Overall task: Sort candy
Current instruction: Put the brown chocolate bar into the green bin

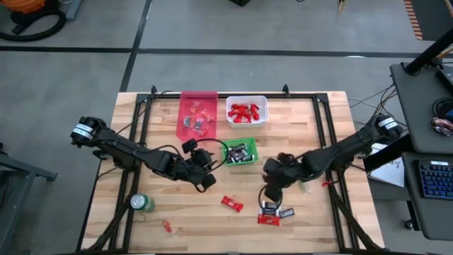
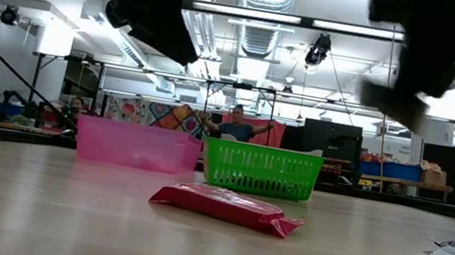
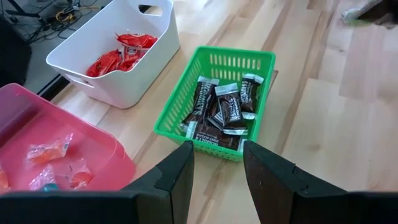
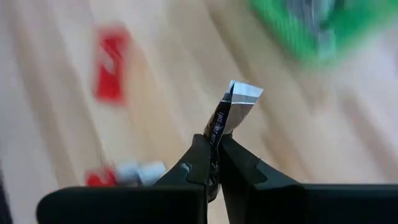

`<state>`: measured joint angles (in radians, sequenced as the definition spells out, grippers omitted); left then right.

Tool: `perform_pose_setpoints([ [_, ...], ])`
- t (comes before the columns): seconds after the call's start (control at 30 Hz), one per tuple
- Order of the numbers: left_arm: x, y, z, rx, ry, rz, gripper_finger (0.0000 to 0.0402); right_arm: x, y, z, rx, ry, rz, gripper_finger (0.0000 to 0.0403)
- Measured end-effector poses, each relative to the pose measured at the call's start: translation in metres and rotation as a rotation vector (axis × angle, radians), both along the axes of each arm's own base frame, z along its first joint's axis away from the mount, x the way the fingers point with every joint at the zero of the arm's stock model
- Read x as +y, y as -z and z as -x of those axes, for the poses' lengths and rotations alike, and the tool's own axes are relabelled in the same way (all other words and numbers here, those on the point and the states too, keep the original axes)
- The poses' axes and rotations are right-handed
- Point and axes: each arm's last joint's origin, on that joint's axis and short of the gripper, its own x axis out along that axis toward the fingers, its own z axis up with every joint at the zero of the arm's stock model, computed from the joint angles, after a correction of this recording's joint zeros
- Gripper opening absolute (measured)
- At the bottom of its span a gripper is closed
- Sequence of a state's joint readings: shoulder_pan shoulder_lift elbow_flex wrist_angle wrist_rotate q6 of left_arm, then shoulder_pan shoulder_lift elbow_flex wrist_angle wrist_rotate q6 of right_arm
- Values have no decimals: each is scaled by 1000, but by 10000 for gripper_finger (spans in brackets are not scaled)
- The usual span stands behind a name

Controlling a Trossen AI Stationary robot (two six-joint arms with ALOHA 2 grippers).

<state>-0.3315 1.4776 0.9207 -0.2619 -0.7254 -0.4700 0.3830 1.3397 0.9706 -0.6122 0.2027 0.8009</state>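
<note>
My right gripper (image 4: 214, 149) is shut on a dark black-and-silver candy (image 4: 233, 106). It hangs above the table near a small pile of candy (image 1: 272, 212). My left gripper (image 3: 217, 152) stands open above the table, just left of the green basket (image 3: 217, 99), which holds several dark candies. The white bin (image 1: 246, 111) holds red candies, and the pink bin (image 1: 196, 113) holds a few orange ones. One red candy (image 1: 232, 204) lies flat on the wood, and a small one (image 1: 167, 227) lies near the front edge. My right gripper pinches the dark candy between its two fingers by one end of the wrapper (image 4: 217, 134). The other, silver end (image 4: 245, 92) sticks out past the fingertips. The candy is lifted clear of the table.
A green round can (image 1: 141, 203) stands at the front left. The three bins sit close together in the far middle of the table (image 1: 318, 127). Black frame bars run along the table's left and right sides. People show in the room beyond the far edge.
</note>
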Motion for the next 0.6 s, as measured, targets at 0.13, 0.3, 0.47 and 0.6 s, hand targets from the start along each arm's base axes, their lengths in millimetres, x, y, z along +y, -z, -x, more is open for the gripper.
perform_pose_setpoints([
  [0.13, 0, 0, 0, -13, -10, 17, 123, -9, -15, -12, -219, -78, 170, 18],
  [0.3, -1, -1, -1, -37, -20, 36, 123, -27, -20, -28, -367, -56, 456, 18],
  [0.47, -1, -1, -1, -50, -28, 52, 123, -46, -7, -46, -372, 68, 577, 18],
  [0.6, -2, 0, -2, -50, -29, 58, 123, -61, 11, -56, -304, 104, 585, 33],
])
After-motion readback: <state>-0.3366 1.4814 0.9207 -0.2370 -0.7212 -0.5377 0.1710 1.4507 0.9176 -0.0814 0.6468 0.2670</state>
